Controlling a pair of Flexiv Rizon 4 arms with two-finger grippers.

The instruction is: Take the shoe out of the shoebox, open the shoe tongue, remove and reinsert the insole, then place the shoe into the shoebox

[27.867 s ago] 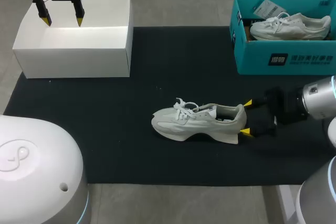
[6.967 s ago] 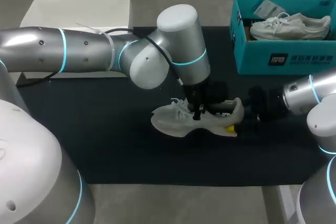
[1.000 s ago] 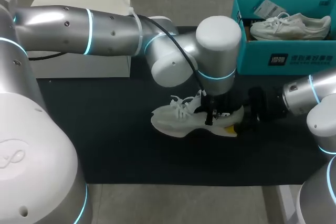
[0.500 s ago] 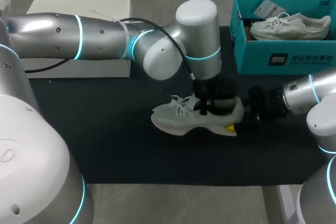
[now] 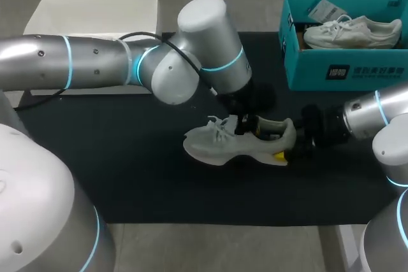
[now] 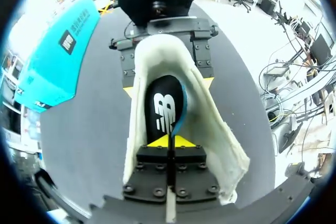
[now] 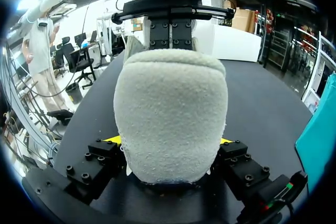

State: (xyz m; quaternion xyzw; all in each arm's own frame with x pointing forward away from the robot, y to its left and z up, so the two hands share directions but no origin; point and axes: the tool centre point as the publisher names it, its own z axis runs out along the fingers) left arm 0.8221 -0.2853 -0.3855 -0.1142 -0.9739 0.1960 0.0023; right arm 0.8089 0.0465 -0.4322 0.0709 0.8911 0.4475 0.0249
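1. The shoe (image 5: 220,148) stands on its sole on the black mat (image 5: 127,157), well apart from the teal shoebox (image 5: 344,71).
2. The right gripper (image 7: 169,141) has its fingers set wide, clamping the shoe's heel from both sides.
3. The left gripper (image 6: 169,141) is inside the shoe's opening, fingers pinched together on the black insole (image 6: 164,106).

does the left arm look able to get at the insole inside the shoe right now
Probably yes. The left gripper sits down in the opening of the shoe, tips right at the black insole with nothing between them. The right gripper clamps the heel from both sides, which should keep it steady.
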